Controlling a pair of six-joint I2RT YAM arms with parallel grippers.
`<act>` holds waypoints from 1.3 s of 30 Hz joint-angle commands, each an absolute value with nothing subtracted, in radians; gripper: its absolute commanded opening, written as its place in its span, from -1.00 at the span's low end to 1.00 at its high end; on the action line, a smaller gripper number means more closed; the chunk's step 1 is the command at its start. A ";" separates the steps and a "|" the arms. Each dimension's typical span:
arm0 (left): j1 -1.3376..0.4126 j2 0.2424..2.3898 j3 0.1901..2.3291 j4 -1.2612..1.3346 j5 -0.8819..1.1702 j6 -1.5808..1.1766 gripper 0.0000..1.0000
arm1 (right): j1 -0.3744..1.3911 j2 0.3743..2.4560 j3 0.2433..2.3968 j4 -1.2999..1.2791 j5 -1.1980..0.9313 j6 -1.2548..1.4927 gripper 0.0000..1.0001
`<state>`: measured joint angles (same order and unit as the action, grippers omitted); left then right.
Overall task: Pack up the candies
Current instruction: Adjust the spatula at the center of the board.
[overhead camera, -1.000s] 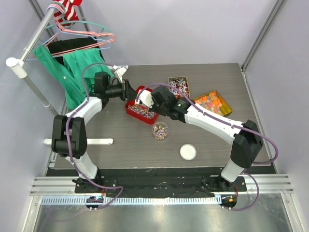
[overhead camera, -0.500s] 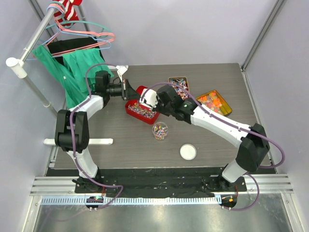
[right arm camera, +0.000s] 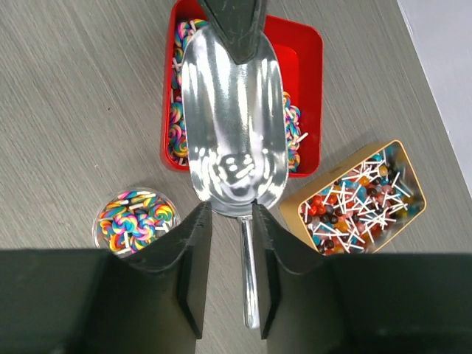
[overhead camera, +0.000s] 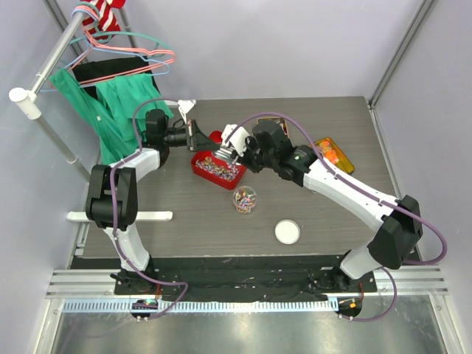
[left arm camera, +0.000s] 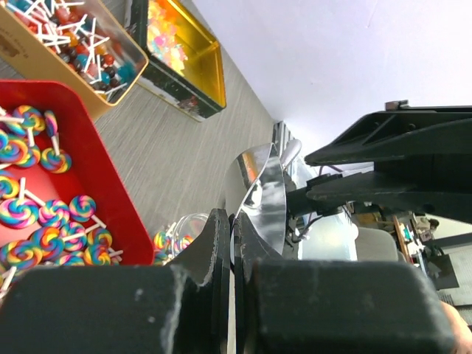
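From above, most rainbow swirl candies (overhead camera: 220, 171) lie in the red plastic tray (overhead camera: 196, 162). The clear round jar (overhead camera: 235, 197) is part-filled, with its white round lid (overhead camera: 287, 231) off.

Left wrist: my left claw (left arm camera: 232, 228) pinches the empty shiny metal scoop (left arm camera: 265, 199).

Right wrist: my right claw (right arm camera: 230, 221) stands spread around its handle.

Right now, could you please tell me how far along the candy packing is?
Done: the jar already holds some swirl candies. In hand: the empty scoop, its tip pinched by the left pincer, its handle between the fingers of the open right pincer. Left: many candies lie in the red tray, and the white lid lies off the jar.
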<state>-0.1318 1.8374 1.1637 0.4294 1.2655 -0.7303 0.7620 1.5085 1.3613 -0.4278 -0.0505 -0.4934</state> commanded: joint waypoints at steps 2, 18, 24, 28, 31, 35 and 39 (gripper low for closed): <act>-0.135 1.842 1.152 0.612 1.328 -0.857 -0.99 | 0.756 1.468 1.370 -0.423 -0.092 -0.517 -0.28; -0.135 1.902 1.134 0.985 1.384 -1.157 -0.99 | 0.686 1.456 1.347 -0.476 -0.198 -0.591 -0.20; -0.135 1.904 1.137 0.988 1.378 -1.164 -0.99 | 0.686 1.470 1.341 -0.471 -0.196 -0.591 -0.24; -0.135 1.905 1.137 0.989 1.376 -1.163 -0.99 | 0.684 1.482 1.338 -0.445 -0.196 -0.575 -0.27; -0.137 1.905 1.135 0.989 1.376 -1.164 -0.99 | 0.686 1.493 1.344 -0.434 -0.210 -0.568 -0.30; -0.137 1.907 1.129 0.991 1.376 -1.163 -1.00 | 0.686 1.514 1.361 -0.426 -0.219 -0.560 -0.33; -0.137 1.911 1.131 0.991 1.373 -1.163 -0.99 | 0.686 1.526 1.381 -0.426 -0.239 -0.546 -0.36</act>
